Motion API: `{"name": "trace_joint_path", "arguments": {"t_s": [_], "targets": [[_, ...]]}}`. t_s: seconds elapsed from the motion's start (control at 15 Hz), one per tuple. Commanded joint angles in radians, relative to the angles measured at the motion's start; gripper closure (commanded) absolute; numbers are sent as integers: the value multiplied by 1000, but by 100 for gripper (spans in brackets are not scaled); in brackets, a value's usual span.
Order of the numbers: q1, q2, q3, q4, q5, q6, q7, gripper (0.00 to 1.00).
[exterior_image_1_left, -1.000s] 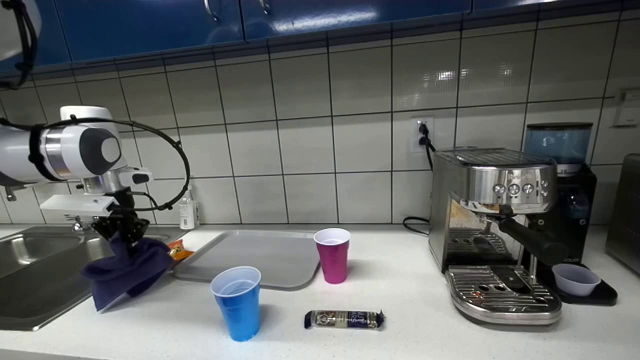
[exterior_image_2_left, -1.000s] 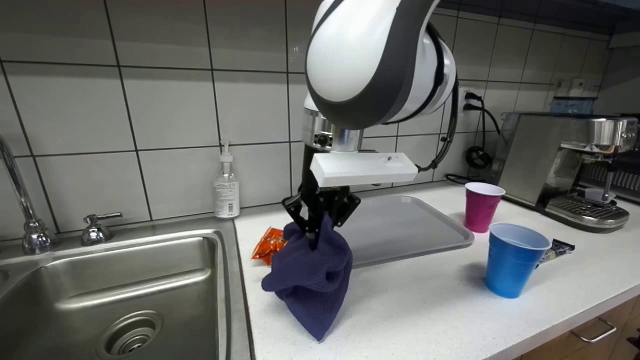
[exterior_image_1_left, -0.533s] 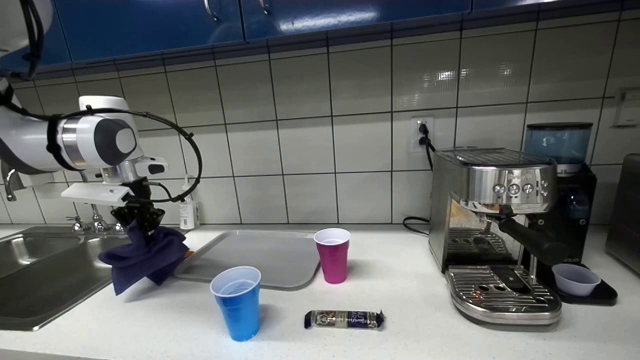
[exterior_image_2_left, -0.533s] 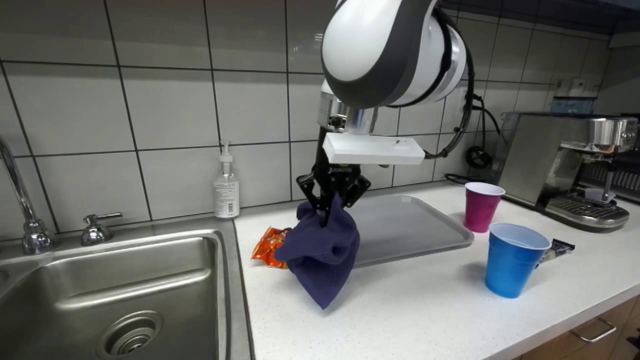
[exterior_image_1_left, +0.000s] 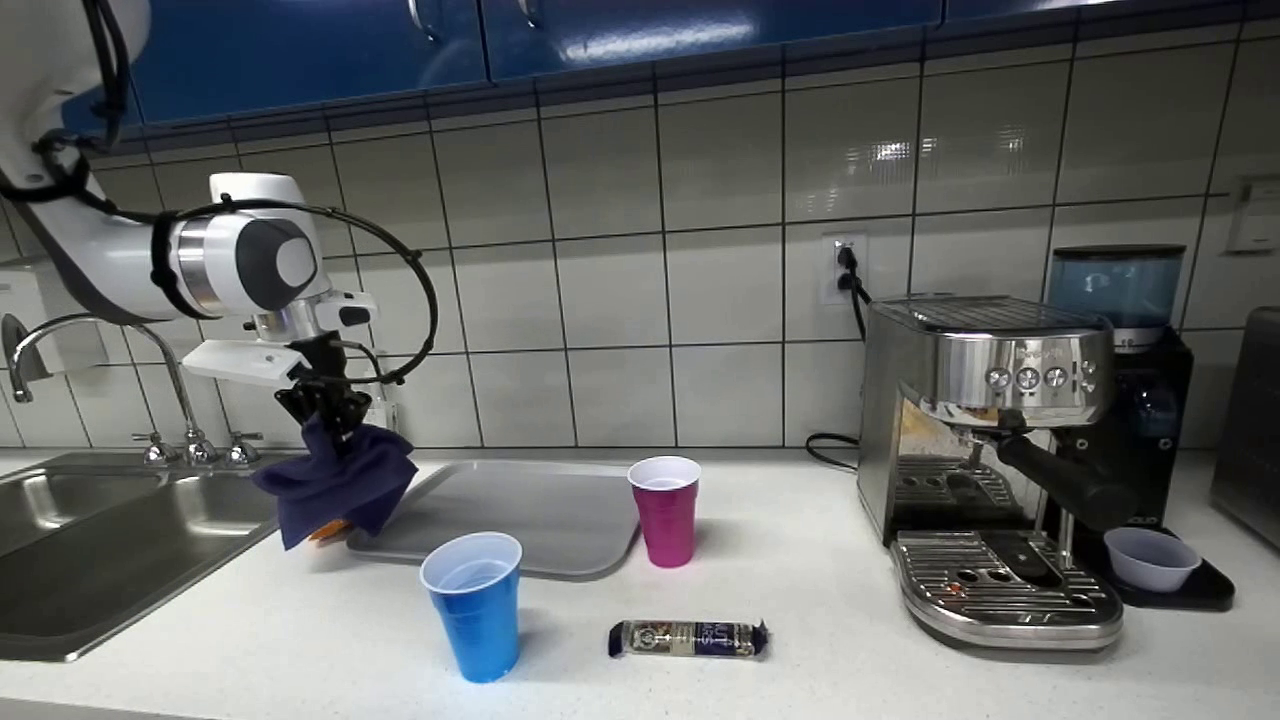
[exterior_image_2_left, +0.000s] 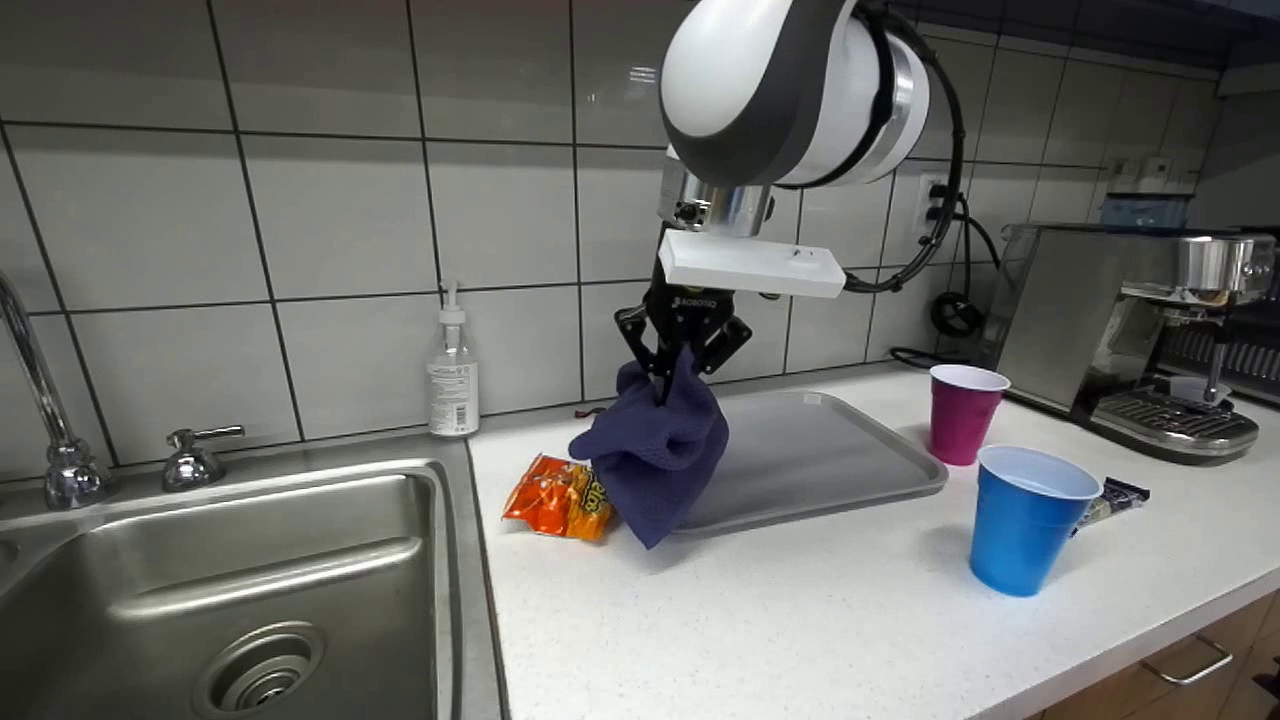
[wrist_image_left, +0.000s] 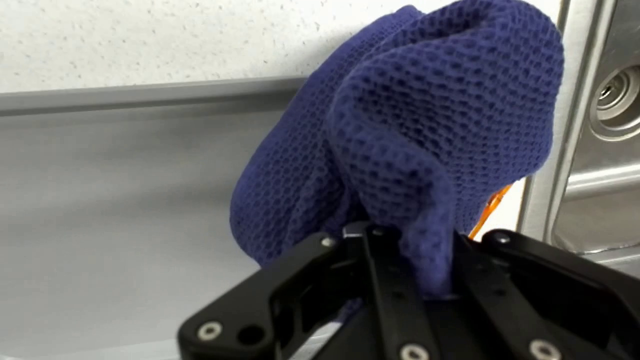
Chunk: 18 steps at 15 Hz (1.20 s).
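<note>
My gripper (exterior_image_2_left: 662, 388) is shut on a dark blue-purple cloth (exterior_image_2_left: 660, 450), which hangs in folds below the fingers. In the wrist view the cloth (wrist_image_left: 430, 100) is pinched between the black fingers (wrist_image_left: 420, 250). In an exterior view the cloth (exterior_image_1_left: 335, 480) hangs by the sink side, over the tray's near-left end. An orange snack packet (exterior_image_2_left: 560, 498) lies on the counter beside the cloth, partly hidden by it; only an orange edge (wrist_image_left: 492, 207) shows in the wrist view. A grey tray (exterior_image_2_left: 810, 450) lies flat under and beside the cloth; its left end is partly hidden.
A blue cup (exterior_image_1_left: 475, 610), a magenta cup (exterior_image_1_left: 667, 515) and a wrapped bar (exterior_image_1_left: 690, 638) are on the counter. A metal sink (exterior_image_2_left: 250, 590) and pump bottle (exterior_image_2_left: 453, 380) are to one side. An espresso machine (exterior_image_1_left: 990, 450) stands at the far end.
The gripper and cloth have moved up and away from the sink toward the tray, still held. In an exterior view more of the orange packet has come into sight. The cups, bar and tray stay put.
</note>
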<state>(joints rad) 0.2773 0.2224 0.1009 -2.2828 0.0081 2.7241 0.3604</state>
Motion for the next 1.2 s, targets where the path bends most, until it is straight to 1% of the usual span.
{"name": "trace_joint_path", "arguments": {"t_s": [0.0, 0.33, 0.67, 1.13], "targets": [[-11, 49, -6, 84, -1, -41, 32, 98], [-21, 138, -26, 191, 9, -61, 13, 98], [-44, 245, -41, 332, 20, -95, -10, 98], [-80, 383, -43, 525, 37, -165, -37, 98]]}}
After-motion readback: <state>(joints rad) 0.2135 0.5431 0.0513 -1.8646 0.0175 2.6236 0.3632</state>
